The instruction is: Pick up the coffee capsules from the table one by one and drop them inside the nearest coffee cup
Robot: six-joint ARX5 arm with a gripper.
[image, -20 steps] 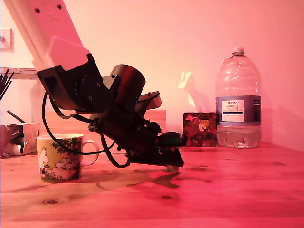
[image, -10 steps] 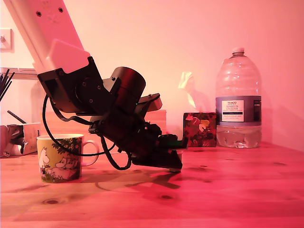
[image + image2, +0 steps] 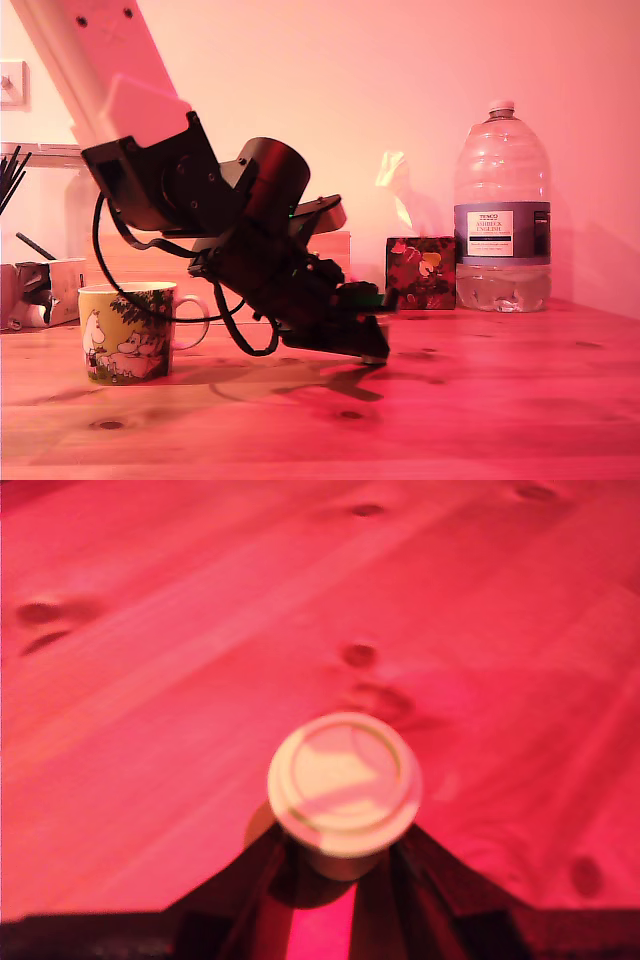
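Table [image 3: 480,400]: pine top w/ grain + dark knots, all under red light. Near-centre in exterior view, gripper [image 3: 372,352] sits low, tips just off the wood, tilted down toward that view's right. Wrist view shows its two dark fingers [image 3: 255,880] clenched either side of the coffee capsule [image 3: 345,785], pale flat rim facing the cam, body pinched between them; capsule's on the tabletop, w/ a shadow beside it. In exterior view the capsule can just be made out below the gripper tips.

Coffee cup [image 3: 124,332]: yellow mug w/ white cartoon figures, upright on table at exterior view's left, handle toward the arm, well apart from gripper tips.

Farther back, exterior view's right: patterned tissue box [image 3: 420,272], then big water bottle [image 3: 501,215] nr the wall. Far left: cluttered carton [image 3: 40,290].
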